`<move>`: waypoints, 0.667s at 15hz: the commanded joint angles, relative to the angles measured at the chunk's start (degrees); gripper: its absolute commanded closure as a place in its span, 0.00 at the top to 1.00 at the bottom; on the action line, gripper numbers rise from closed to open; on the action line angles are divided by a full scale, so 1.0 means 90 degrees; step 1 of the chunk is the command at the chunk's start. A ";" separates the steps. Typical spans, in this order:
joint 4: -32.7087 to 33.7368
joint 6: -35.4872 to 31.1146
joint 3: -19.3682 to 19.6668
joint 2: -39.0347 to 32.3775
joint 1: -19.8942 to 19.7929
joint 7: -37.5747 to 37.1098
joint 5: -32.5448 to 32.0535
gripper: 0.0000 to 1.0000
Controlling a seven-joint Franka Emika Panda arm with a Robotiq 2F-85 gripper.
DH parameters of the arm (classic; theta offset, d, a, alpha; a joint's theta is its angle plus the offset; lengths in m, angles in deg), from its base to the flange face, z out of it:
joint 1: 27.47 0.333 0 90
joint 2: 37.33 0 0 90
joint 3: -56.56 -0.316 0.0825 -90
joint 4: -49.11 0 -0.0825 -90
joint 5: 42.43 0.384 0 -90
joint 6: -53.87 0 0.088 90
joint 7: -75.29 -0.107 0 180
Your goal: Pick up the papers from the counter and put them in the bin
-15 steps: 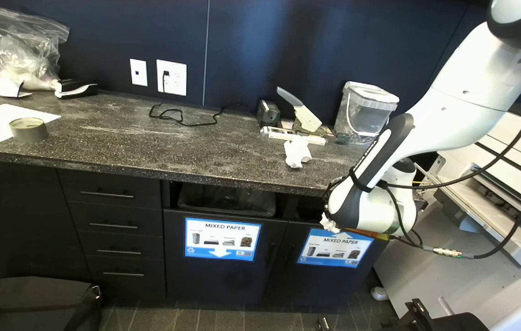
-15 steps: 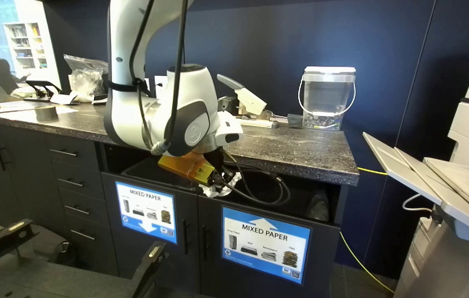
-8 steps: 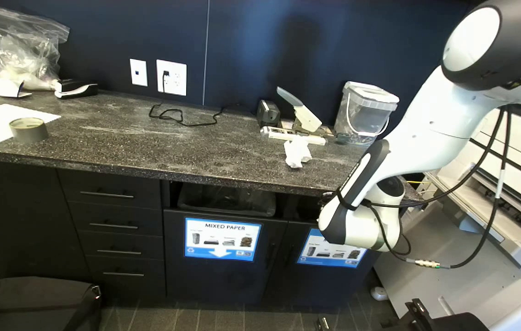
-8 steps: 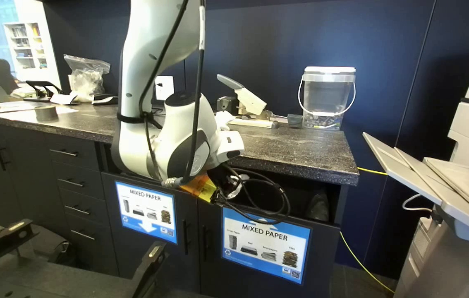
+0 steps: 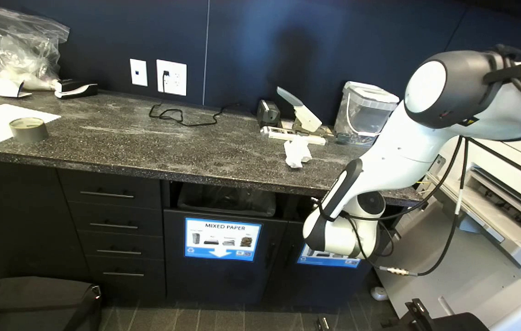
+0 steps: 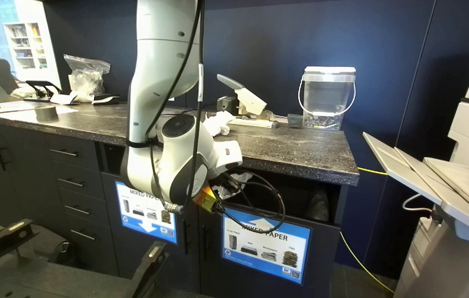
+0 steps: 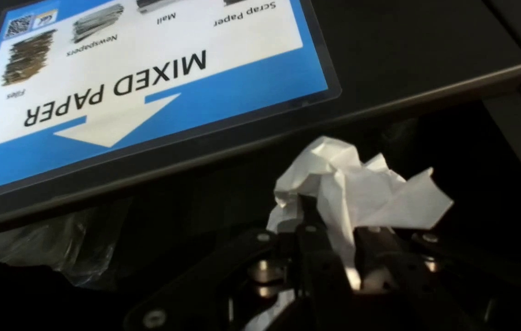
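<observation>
Speckled counter (image 5: 196, 147) above, the tool (image 7: 345, 243) pinches crumpled paper (image 7: 357, 193) at the mouth of the bin (image 6: 323, 250).

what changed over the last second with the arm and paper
The arm has come lower and shifted toward the left of an exterior view, bringing the gripper and the crumpled paper in it to the opening of the bin; how deep is unclear. Nothing was let go: the gripper stays shut on that paper. The paper wad on the counter and the tape roll are unmoved.
</observation>
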 commanded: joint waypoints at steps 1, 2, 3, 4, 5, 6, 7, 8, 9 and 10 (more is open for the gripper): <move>0.0881 -0.0519 -0.0007 -0.0679 0.0051 -0.0228 0.0311 0.13; 0.1049 -0.0566 -0.0033 -0.0822 0.0031 -0.0282 0.0346 0.12; 0.1191 -0.0593 -0.0052 -0.0946 0.0023 -0.0322 0.0369 0.12; 0.1348 -0.0625 -0.0073 -0.1090 0.0023 -0.0365 0.0398 0.12; 0.1502 -0.0643 -0.0084 -0.1212 0.0024 -0.0398 0.0435 0.13; 0.1653 -0.0665 -0.0104 -0.1334 0.0012 -0.0430 0.0447 0.12; 0.1822 -0.0646 -0.0115 -0.1455 0.0007 -0.0451 0.0477 0.13; 0.1969 -0.0626 -0.0119 -0.1558 0.0008 -0.0463 0.0528 0.13; 0.2109 -0.0602 -0.0127 -0.1630 -0.0014 -0.0485 0.0552 0.13; 0.2241 -0.0615 -0.0125 -0.1709 -0.0014 -0.0491 0.0592 0.12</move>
